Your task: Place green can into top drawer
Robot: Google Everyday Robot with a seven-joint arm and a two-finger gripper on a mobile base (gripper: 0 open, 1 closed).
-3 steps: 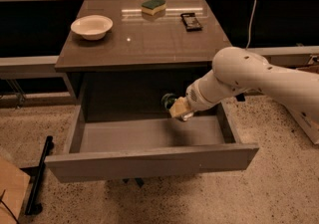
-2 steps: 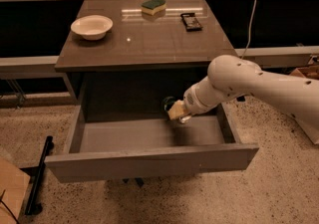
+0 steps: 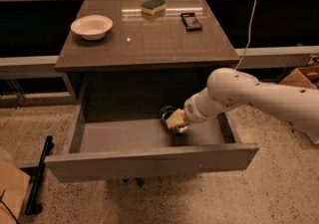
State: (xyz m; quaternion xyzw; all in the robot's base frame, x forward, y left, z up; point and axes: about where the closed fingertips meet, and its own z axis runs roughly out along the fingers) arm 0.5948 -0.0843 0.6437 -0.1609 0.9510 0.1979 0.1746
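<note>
The top drawer [image 3: 149,162] is pulled open under the brown table, its flat grey front panel facing me. My gripper [image 3: 175,119] reaches into the drawer from the right on a white arm and sits low over the drawer floor. The green can [image 3: 166,113] shows only as a small dark-green rim just behind and left of the gripper, deep in the drawer. The gripper hides most of the can.
On the table top [image 3: 149,44] are a white bowl [image 3: 91,26] at the left, a green-topped yellow sponge [image 3: 153,6] at the back and a small black device [image 3: 191,21] at the right. A cardboard box [image 3: 301,76] stands on the floor at the right.
The arm has shifted slightly left and lower in the drawer, carrying the gripper with it.
</note>
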